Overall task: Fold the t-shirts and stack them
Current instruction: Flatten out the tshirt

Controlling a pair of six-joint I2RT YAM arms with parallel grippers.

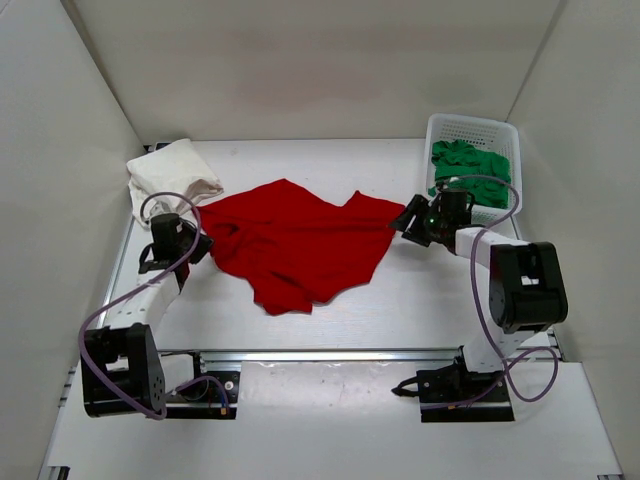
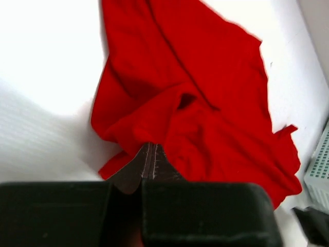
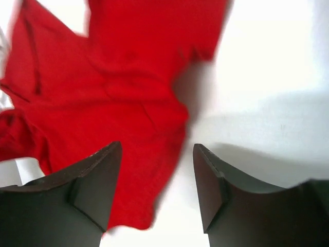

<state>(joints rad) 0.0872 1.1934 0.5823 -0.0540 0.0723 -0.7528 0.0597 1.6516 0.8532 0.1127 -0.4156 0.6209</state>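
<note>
Top external camera: fixed high at the near side, looking down across the white bench (image 1: 430, 290). Left wrist camera: close behind the left claw (image 2: 149, 147), facing the crumpled bright red cloth t-shirt (image 2: 205, 92). Right wrist camera: equally close behind the right claw (image 3: 157, 149). All three share that shirt.

You had red t-shirt (image 1: 295, 245) at frame centre: plain bright red, no print. Upper left, off-white t-shirt (image 1: 172, 172), plain. Upper right, green t-shirt (image 1: 470, 162) in white basket (image 1: 505, 135) with perforated grid pattern. White table (image 1: 420, 300). Black left gripper (image 2: 150, 149), black right gripper (image 3: 157, 149); purple cables (image 1: 84, 340).
</note>
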